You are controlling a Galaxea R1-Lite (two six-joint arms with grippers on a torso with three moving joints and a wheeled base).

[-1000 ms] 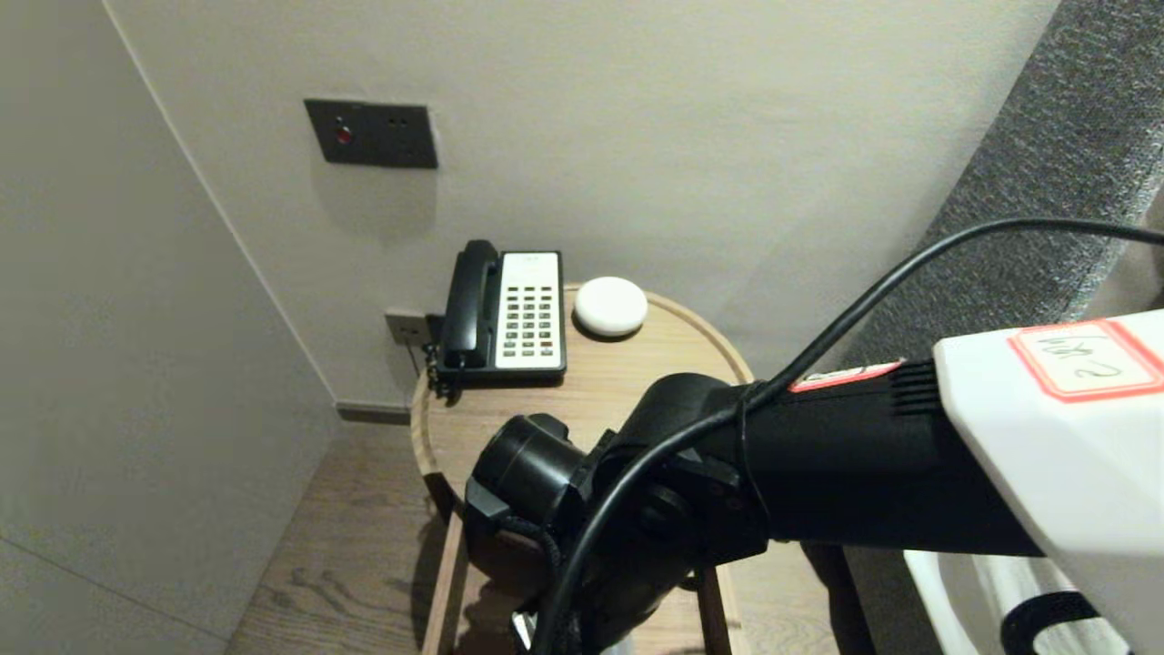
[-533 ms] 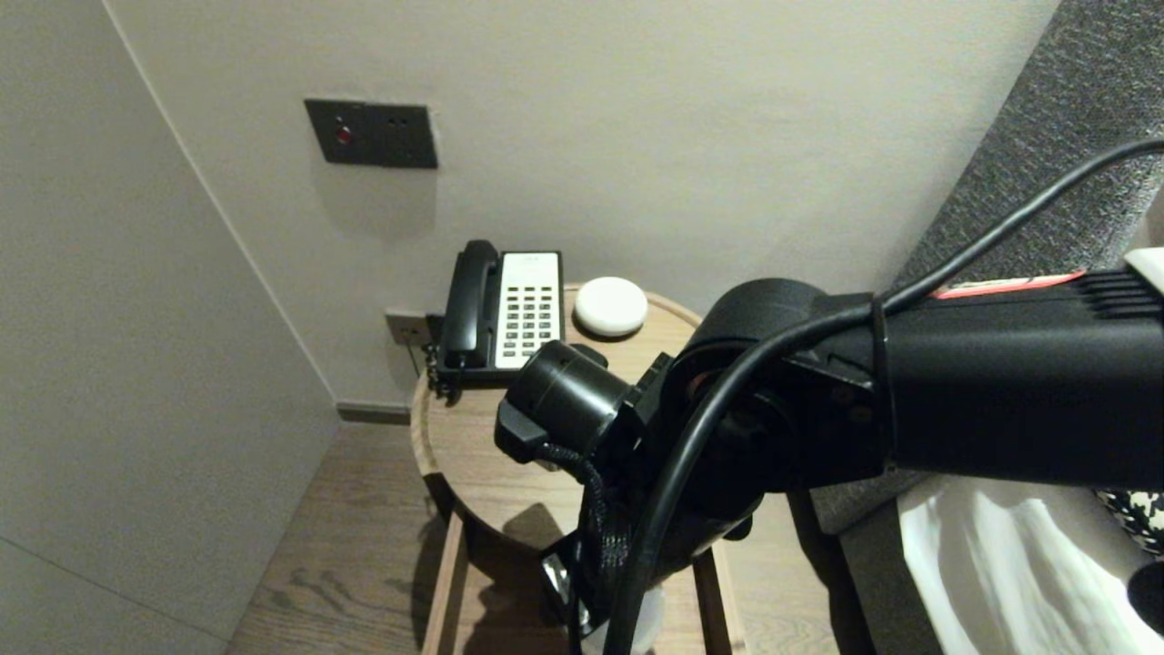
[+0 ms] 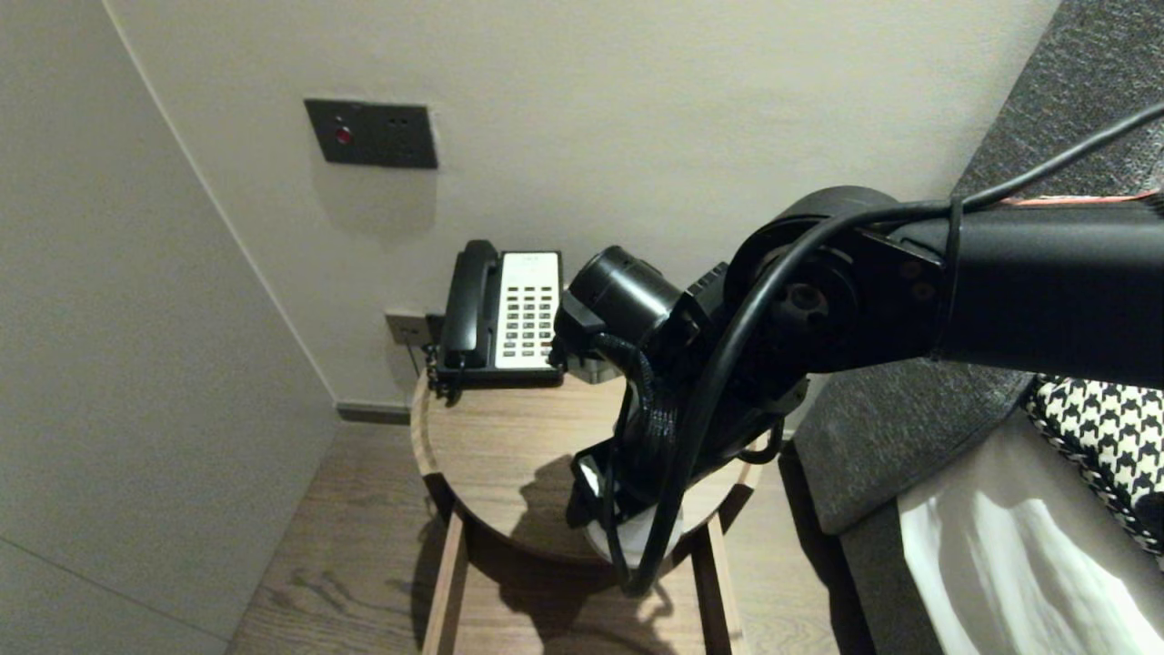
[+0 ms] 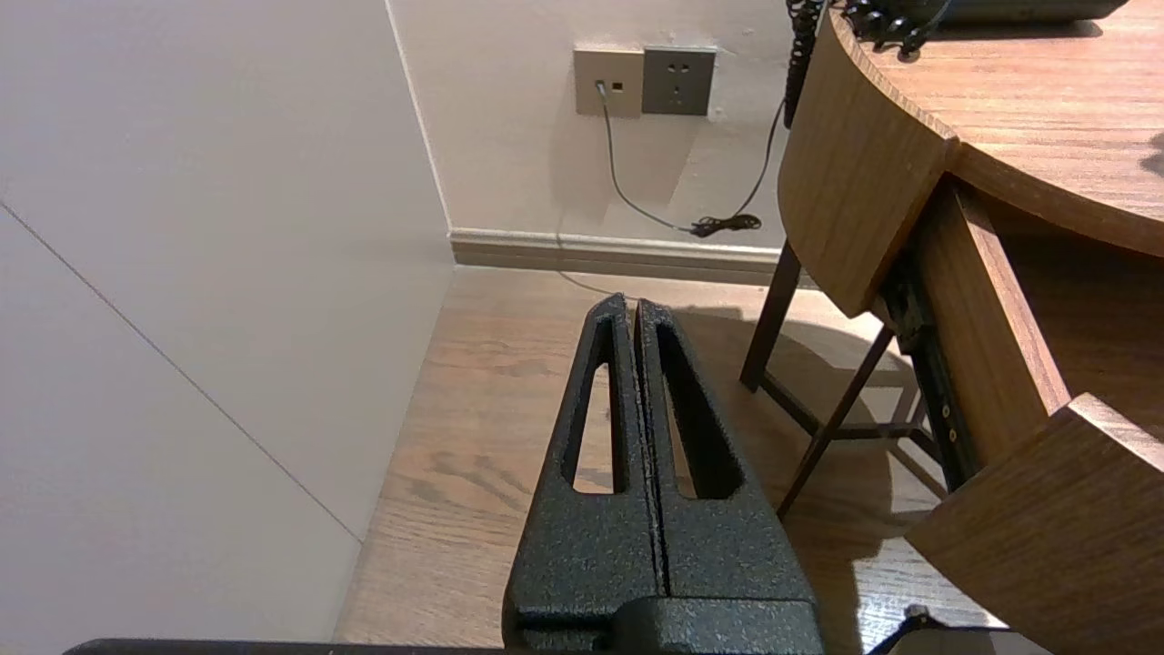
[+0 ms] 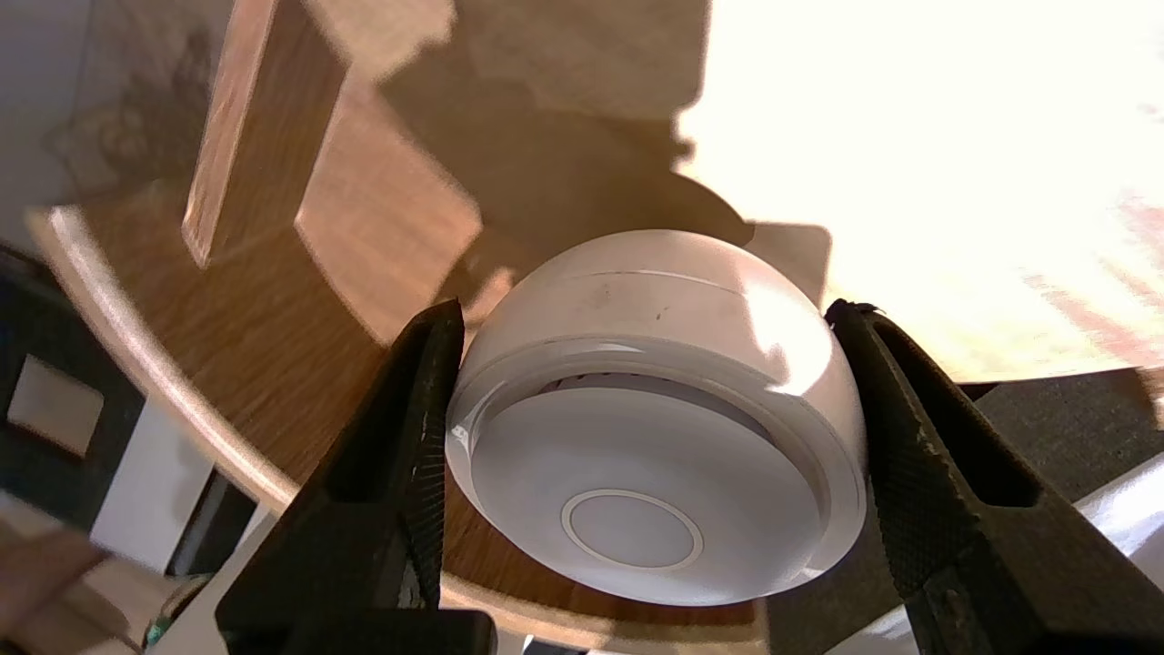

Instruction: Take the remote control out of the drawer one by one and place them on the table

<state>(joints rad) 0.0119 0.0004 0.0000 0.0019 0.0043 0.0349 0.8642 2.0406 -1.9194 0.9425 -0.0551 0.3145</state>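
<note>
The white dome (image 5: 655, 409) is clamped between the two fingers of the right hand (image 5: 646, 311), one finger pressed against each side of its body, with its flat round face turned toward the wrist camera. In the head view the dome (image 3: 637, 537) is seen at the near edge of the round wooden counter (image 3: 491, 437), a little to the right of that edge's middle, under the bent right arm. Its underside hangs clear of the wood. The grasp is therefore judged to be done. Setting the dome down and releasing it is judged to be left.

The left hand (image 4: 634, 305) is parked low beside the counter's left edge, above the wooden floor, with its fingers pressed together and nothing between them.

A telephone (image 3: 509, 309) with a black handset is placed at the far left edge of the counter, against the wall. The far right part of the counter is hidden by the right arm. A dark wall plate (image 3: 371, 134) is mounted above the telephone, and a socket (image 4: 677, 82) is set low on the wall. A grey upholstered panel (image 3: 909, 437) and a houndstooth cushion (image 3: 1100, 437) are found close off the counter's right edge. The panel is judged to be the nearest obstruction to the arm.
</note>
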